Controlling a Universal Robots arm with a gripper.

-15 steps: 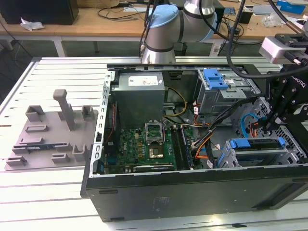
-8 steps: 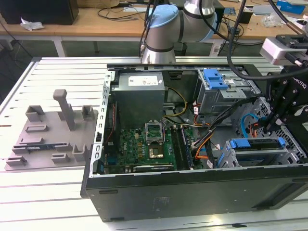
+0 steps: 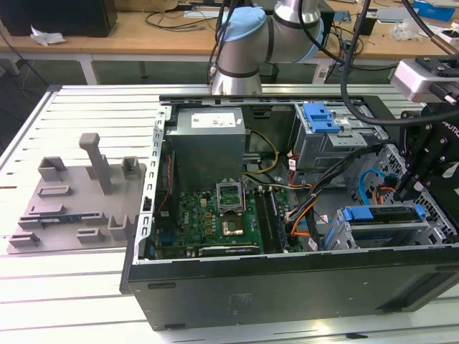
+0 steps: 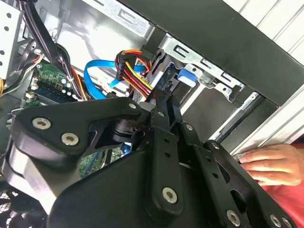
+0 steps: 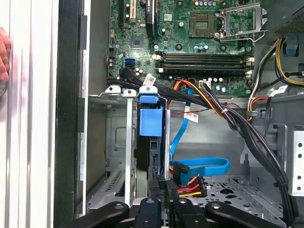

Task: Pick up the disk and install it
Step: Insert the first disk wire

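Note:
The disk [image 3: 379,223] lies in the drive cage at the near corner of the open computer case [image 3: 287,287], on the exterior view's right, its blue rail on top. In the first wrist view the disk [image 5: 151,121] stands edge-on in the cage slot; the second wrist view shows its blue tab [image 4: 186,76]. My gripper [image 3: 414,192] hangs at the disk's outer end. In both wrist views its black fingers [image 4: 161,123] lie close together, nearly shut, with the disk's end held between the gripper tips.
A bare blue clip [image 3: 320,118] sits on the upper drive cage. Blue data cables [image 5: 204,166] and orange-yellow power wires [image 4: 133,71] run beside the slot. A person's hand [image 4: 270,164] rests outside the case wall. A grey fixture plate [image 3: 72,208] lies on the exterior view's left.

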